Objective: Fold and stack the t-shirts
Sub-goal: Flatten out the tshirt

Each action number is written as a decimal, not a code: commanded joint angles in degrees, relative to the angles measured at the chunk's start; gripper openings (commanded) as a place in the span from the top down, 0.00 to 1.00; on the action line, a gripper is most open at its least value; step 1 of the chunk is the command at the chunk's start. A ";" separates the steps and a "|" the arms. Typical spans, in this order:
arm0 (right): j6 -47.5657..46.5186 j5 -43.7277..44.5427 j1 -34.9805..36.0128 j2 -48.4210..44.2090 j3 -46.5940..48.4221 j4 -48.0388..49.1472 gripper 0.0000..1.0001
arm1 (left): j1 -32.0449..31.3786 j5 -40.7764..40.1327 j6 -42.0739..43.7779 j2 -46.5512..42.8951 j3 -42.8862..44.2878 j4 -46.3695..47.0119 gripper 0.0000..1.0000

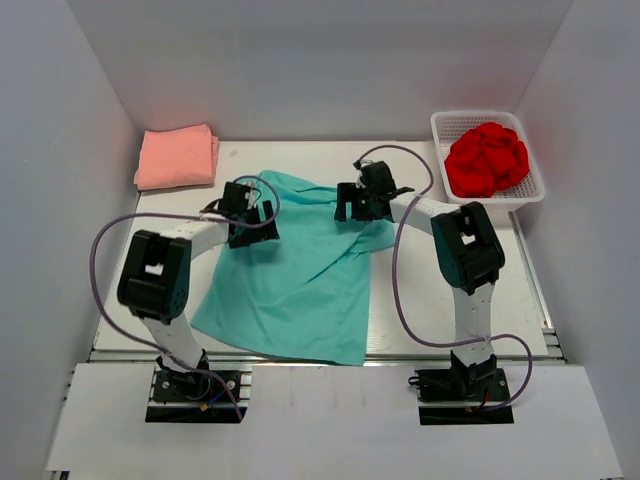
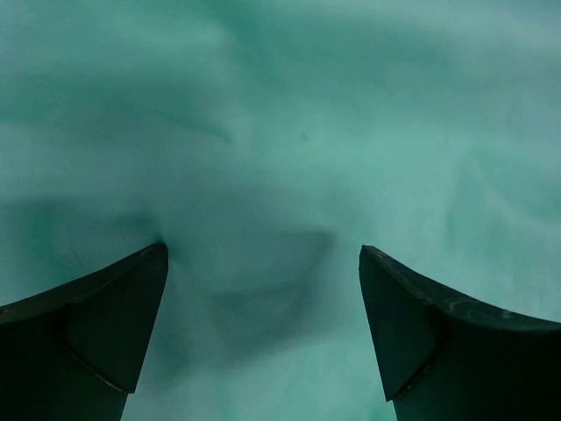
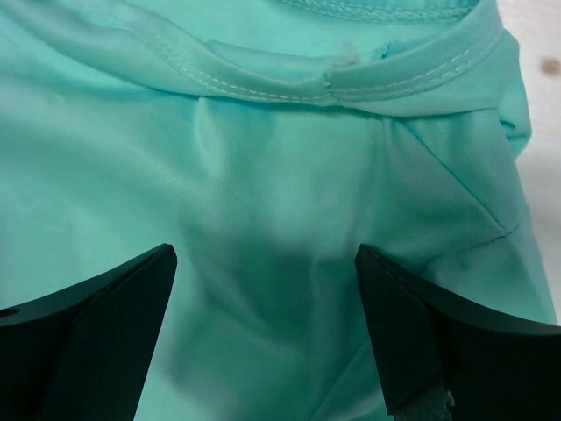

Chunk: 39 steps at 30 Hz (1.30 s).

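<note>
Dark wedge-shaped fingers (image 2: 88, 333) of my L gripper (image 2: 263, 248) & R gripper (image 3: 265, 250) stand apart, gripping nothing, over soft wrinkled teal cotton t-shirt (image 1: 300, 280); stitched hem (image 3: 263, 83) near R.

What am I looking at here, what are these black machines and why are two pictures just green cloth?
Two robot arms stand bolted to a table. The wide picture is from a camera above; the two close-ups are from cameras on their wrists. A teal t-shirt lies spread out, a pink t-shirt folded at the far left, a red t-shirt crumpled in a white basket at the far right. The left gripper and right gripper are both open, close over the teal t-shirt, holding nothing.
</note>
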 commanded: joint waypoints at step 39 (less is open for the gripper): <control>7.79 2.80 -2.31 -34.12 -34.62 2.93 0.11 | -4.18 -16.92 -7.72 -24.88 -4.12 -15.33 0.00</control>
